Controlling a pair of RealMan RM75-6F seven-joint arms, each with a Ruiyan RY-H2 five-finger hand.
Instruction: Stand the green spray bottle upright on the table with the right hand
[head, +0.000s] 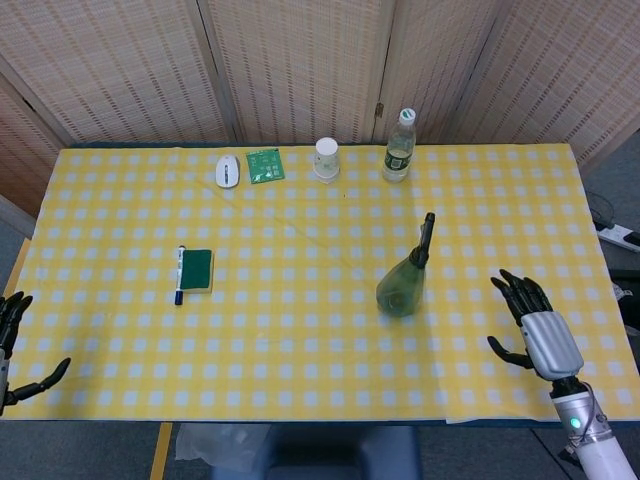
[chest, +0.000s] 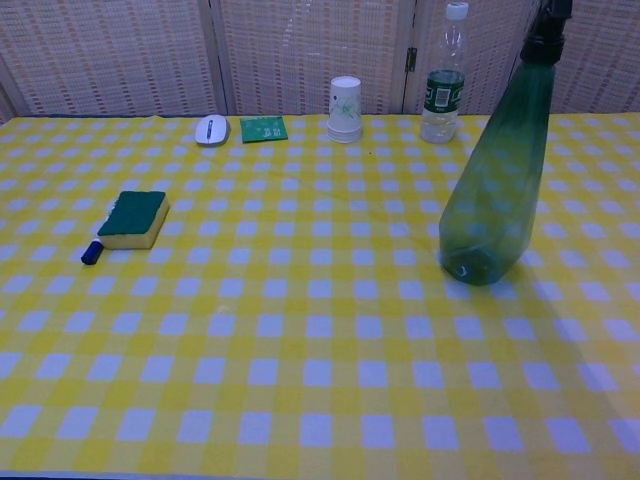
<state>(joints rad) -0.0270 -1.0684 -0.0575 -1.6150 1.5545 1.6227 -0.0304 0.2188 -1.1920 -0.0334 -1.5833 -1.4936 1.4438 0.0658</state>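
Note:
The green spray bottle (head: 405, 280) stands upright on the yellow checked table (head: 300, 330), right of centre, its dark nozzle on top. In the chest view the green spray bottle (chest: 497, 185) rises at the right with nothing touching it. My right hand (head: 533, 323) hovers near the table's front right, well apart from the bottle, fingers spread and holding nothing. My left hand (head: 12, 345) hangs off the front left edge with fingers apart, holding nothing. Neither hand shows in the chest view.
A green sponge (head: 197, 270) lies beside a blue marker (head: 180, 275) at the left. Along the back stand a white mouse (head: 228, 171), a green card (head: 264, 164), a paper cup (head: 326, 158) and a clear water bottle (head: 399, 147).

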